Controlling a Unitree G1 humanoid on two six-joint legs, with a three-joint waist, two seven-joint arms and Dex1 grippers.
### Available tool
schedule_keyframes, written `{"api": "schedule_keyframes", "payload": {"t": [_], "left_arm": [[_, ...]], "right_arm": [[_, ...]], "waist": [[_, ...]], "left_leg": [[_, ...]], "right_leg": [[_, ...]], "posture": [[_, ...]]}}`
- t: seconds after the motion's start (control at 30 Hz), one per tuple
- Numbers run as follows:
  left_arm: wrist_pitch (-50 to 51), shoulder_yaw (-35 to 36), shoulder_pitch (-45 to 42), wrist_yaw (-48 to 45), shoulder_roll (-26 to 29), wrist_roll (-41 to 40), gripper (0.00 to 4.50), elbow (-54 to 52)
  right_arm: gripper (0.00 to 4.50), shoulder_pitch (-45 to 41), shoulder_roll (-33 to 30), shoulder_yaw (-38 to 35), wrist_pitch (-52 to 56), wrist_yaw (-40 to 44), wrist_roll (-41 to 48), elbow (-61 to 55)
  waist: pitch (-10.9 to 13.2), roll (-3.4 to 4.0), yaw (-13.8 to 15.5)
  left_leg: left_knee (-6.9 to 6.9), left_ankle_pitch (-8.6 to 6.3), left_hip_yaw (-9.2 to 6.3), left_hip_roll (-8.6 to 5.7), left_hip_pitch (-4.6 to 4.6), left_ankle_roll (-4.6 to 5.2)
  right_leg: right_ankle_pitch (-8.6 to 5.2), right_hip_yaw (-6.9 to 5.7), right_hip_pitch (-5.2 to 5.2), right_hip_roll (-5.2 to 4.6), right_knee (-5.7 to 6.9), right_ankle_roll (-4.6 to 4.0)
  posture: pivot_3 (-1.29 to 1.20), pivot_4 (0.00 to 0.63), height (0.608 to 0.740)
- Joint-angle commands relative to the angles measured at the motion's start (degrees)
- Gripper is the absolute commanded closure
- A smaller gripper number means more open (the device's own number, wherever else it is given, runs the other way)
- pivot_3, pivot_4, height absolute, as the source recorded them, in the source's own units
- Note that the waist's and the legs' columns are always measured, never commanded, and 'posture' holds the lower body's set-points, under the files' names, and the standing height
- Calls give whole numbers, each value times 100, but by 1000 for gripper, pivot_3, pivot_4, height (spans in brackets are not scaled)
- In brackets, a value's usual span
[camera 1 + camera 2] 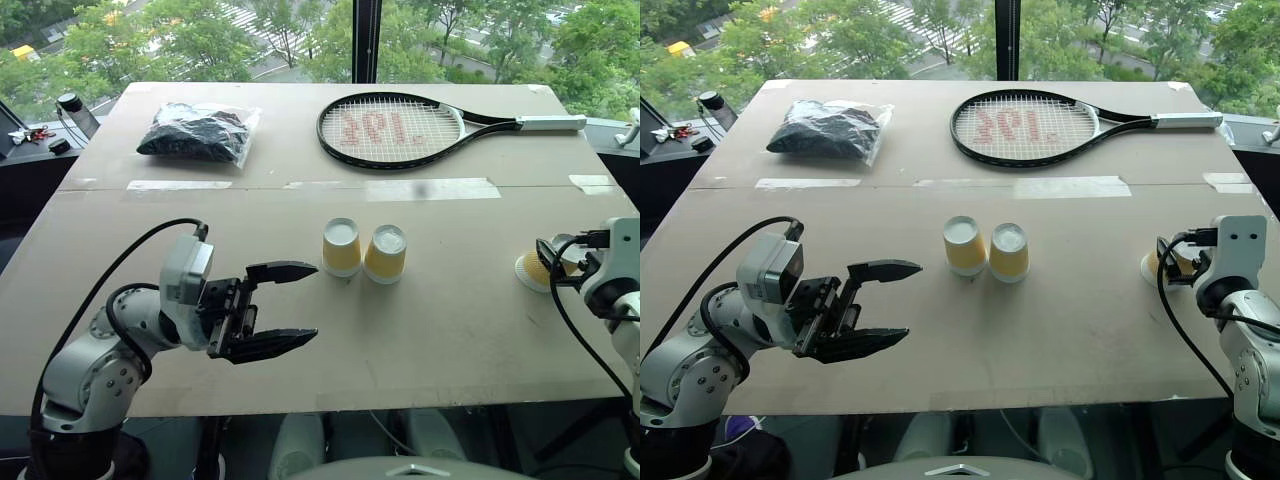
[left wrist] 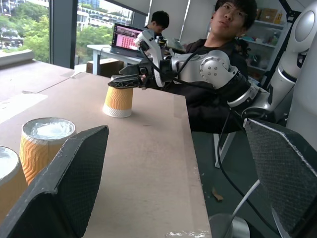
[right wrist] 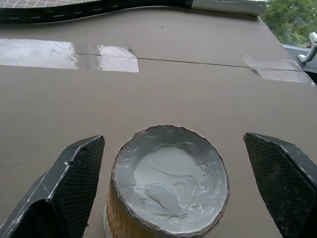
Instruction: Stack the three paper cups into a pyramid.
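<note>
Your right hand [image 3: 173, 148] sits at the desk's [image 1: 300, 330] right edge with its 2 black fingers spread wide on either side of 1 upside-down paper cup [image 3: 166, 183]; the cup stands between them, and neither finger touches it. You can see that same cup from the head camera as a yellow shape with a white rim, partly hidden behind the right wrist, well apart from the other 2 cups.

Your left hand [image 1: 285, 307] hovers over the near left part of the desk, pointing across toward the middle, its fingers also apart and holding nothing.

The other 2 paper cups [image 1: 341, 247] [image 1: 385, 254] stand upside down just beside each other at the desk's centre, white bases up, a little beyond the left hand's fingertips.

At the far side of the desk you have a tennis racket [image 1: 395, 129] lying flat, handle toward the right, and a clear bag of dark material [image 1: 197, 131] to its left. Strips of tape [image 1: 430, 188] run across the board seam. A seated person [image 2: 218, 64] shows behind the right arm.
</note>
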Motion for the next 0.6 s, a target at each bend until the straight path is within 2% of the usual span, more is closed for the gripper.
{"api": "schedule_keyframes", "payload": {"t": [0.03,0.07,0.17,0.27,0.5,0.6], "left_arm": [[-60,170,-42,-27,65,-82,0,-60],[-65,174,-38,-28,64,-77,0,-52],[-66,182,-30,-22,60,-73,0,-37],[-44,225,5,45,39,-90,0,-6],[-40,484,246,324,-108,-114,0,222],[-367,652,480,343,-199,189,0,360]], "right_arm": [[71,10,59,-347,73,-76,120,-2],[71,23,70,-354,54,-69,124,28],[846,28,71,-330,-19,-51,114,76],[2143,39,14,-277,-83,23,108,62],[2155,-194,-326,-75,-186,721,591,-326],[2155,-910,-507,229,144,1179,1387,-708]], "waist": [[0,0,1],[0,0,1],[0,1,-1],[1,1,-1],[5,8,-20],[11,17,-57]], "left_leg": [[0,0,0,0,0,0],[0,0,0,0,0,0],[0,0,0,0,0,0],[0,0,0,0,0,0],[0,0,3,1,2,0],[-1,0,1,3,5,0]], "right_leg": [[0,0,0,0,0,0],[0,0,0,0,0,0],[0,0,0,0,0,0],[0,0,0,0,0,0],[0,2,0,0,0,0],[0,8,-1,5,2,0]], "posture": [[0,150,740],[0,150,740],[0,150,740],[0,150,740],[0,150,740],[0,150,740]]}}
